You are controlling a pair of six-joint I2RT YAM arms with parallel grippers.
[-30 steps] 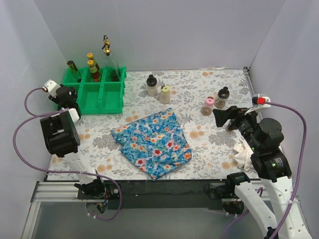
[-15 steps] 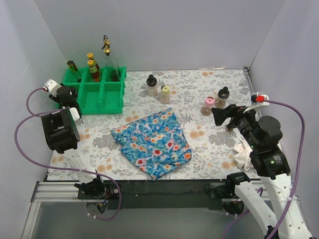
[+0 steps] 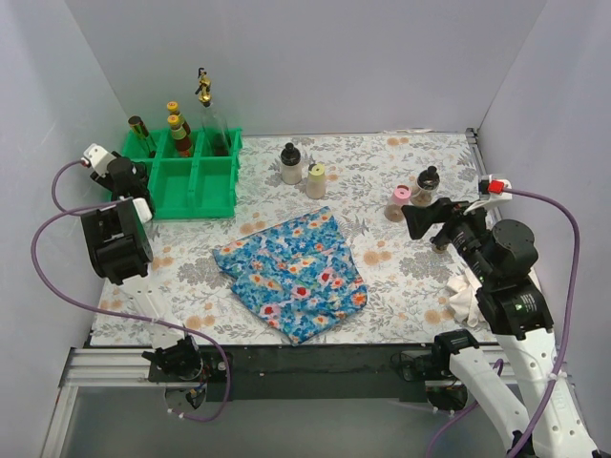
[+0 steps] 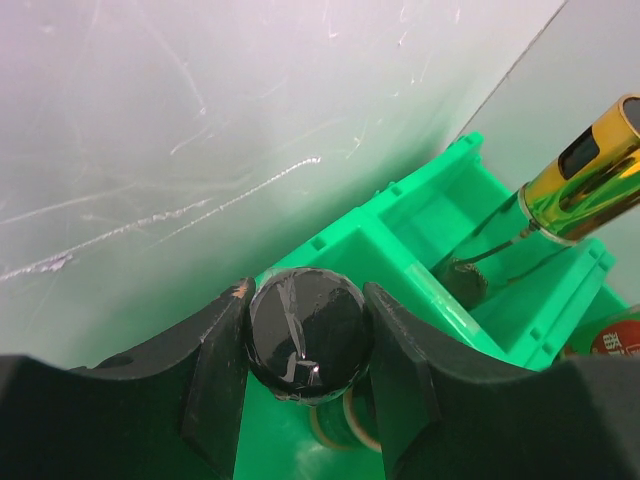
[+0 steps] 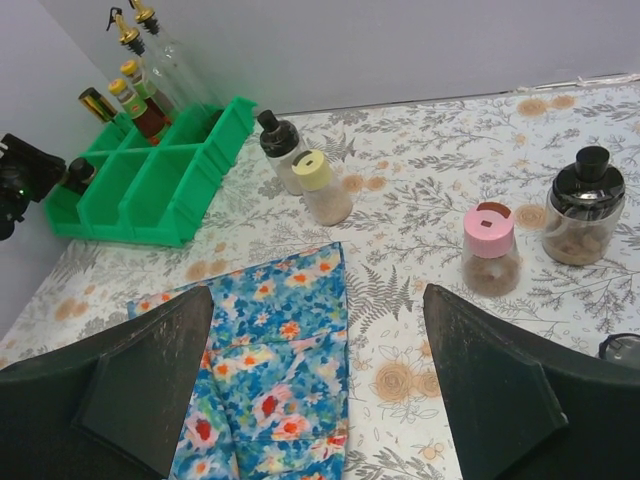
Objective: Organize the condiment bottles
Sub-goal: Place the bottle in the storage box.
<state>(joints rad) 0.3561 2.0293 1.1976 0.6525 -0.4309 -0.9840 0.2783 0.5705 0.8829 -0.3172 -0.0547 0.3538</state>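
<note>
Top: left tool (image 3: 124, 176) at green tray's (image 3: 215, 186) left end. Right tool (image 3: 420, 221) just beside pink-lidded shaker (image 3: 400, 202) and dark black-capped jar (image 3: 427, 188).
Left wrist: tool pinching black-capped bottle (image 4: 308, 335) at tray's end compartment; gold-topped bottle (image 4: 585, 170) nearby.
Right wrist: tool spread wide over surface (image 5: 420, 170), nothing between. White black-capped bottle (image 5: 279, 150) and cream shaker (image 5: 322, 186) stand near blue floral cloth (image 5: 270, 340).

Floral-patterned table (image 3: 401, 162); green tray (image 3: 212, 186) at ten o'clock; blue floral cloth (image 3: 294, 275) central; white black-capped bottle (image 3: 290, 164), cream shaker (image 3: 316, 180) at twelve; pink-lidded jar (image 3: 398, 203), dark black-capped jar (image 3: 426, 187) at two.
</note>
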